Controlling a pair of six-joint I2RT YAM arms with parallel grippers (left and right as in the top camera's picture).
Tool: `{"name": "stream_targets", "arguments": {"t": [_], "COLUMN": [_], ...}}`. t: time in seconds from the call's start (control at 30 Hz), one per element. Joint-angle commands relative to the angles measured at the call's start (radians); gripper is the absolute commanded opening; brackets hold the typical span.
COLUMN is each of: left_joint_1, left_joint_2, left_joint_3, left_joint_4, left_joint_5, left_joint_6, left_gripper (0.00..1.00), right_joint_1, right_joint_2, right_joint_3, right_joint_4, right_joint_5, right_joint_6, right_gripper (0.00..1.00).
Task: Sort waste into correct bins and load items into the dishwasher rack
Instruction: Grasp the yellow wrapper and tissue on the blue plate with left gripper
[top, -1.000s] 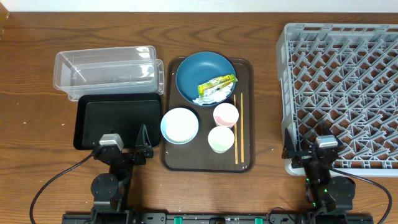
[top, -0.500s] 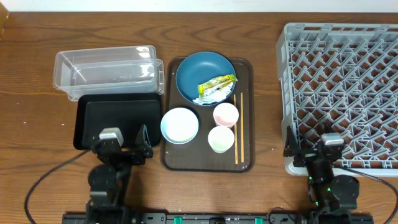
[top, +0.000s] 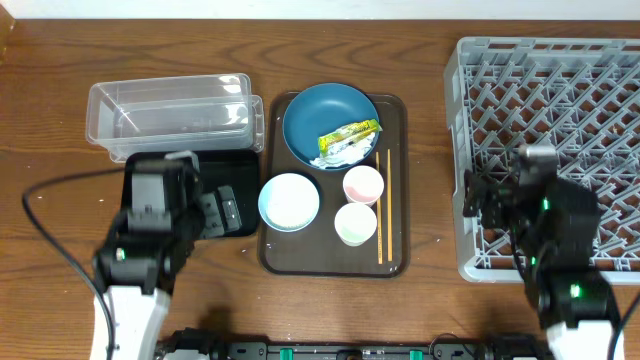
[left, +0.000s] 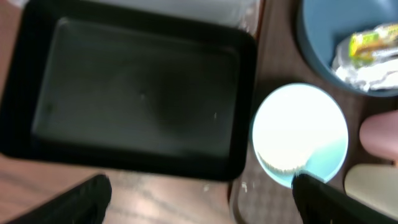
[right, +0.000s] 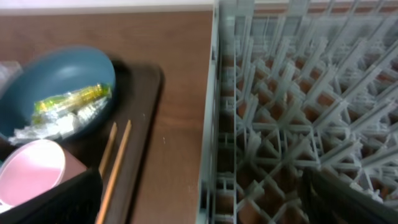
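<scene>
Jaws gape wide and empty on both arms. I've just swung them forward: left arm (top: 150, 235) over the black tray (top: 228, 172), right arm (top: 545, 215) at the dishwasher rack (top: 560, 90). Sorting hasn't begun.

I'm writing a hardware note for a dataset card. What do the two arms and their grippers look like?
Both arms are mostly black, boxy housings with a small grey block on top and white lower links near the base. The left arm and right arm each show small green lights and trail a thin black cable. In the wrist views, the gripper fingers are plain black.
</scene>
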Motion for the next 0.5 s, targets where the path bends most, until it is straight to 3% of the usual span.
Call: {"name": "stream_targets", "arguments": {"t": [0.0,0.13,0.33,0.47], "left_joint_1": [0.005,0.005,0.002,-0.034], "left_joint_2": [0.073,0.090,0.122,0.246], "left_joint_3": [0.112,0.127,0.130,0.190], "left_joint_4": [-0.073,-0.056,0.164,0.273], "left_joint_5": [-0.025,-0.001,0.124,0.132], "left_joint_6": [0.016,0.005,-0.017,0.023], "left_gripper": [0.96,0.96,0.96,0.93], "right_joint_1": [0.007,0.007,0.008,0.008], "right_joint_2": [0.110,0.171,0.171,0.171], "right_joint_3": [0.105,0.145,0.145,0.145], "right_joint_4": [-0.041,-0.053,-0.035,-0.036], "right_joint_5": [-0.016,-0.061,-0.061,-0.061], "right_joint_6": [-0.017,-0.010,-0.010,-0.010], "right_gripper": [0.99,0.99,0.99,0.99]}}
